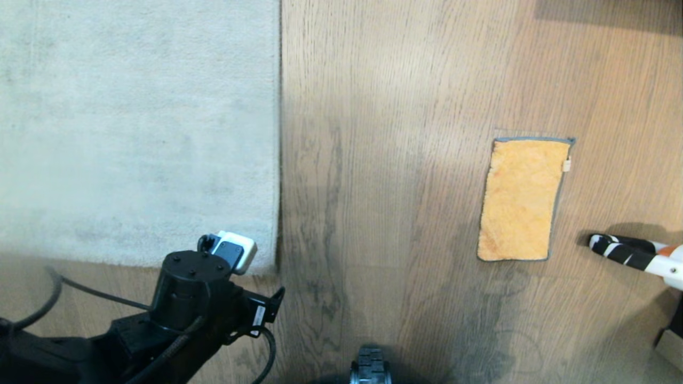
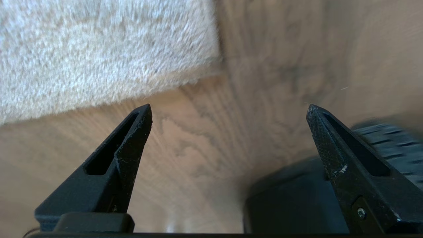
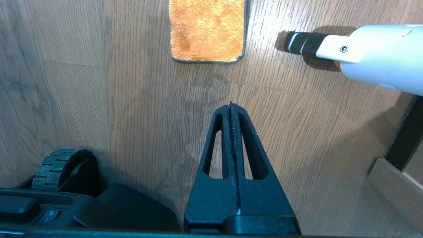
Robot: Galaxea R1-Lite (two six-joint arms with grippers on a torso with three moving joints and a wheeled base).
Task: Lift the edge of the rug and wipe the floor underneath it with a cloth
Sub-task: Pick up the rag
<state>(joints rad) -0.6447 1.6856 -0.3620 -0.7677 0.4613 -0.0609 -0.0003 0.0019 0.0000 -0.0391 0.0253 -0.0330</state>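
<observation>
The pale rug lies flat at the left, its rug edge running down to a corner just ahead of my left arm. In the left wrist view my left gripper stands open and empty over the floor, a short way off the rug edge and its corner. The orange cloth lies flat on the floor at the right, untouched. My right gripper is shut on nothing, hanging over bare planks short of the cloth.
A white leg with a black striped foot rests on the floor just right of the cloth, also seen as the white leg. My base's wheel sits at the near edge. A wooden furniture edge stands at the right.
</observation>
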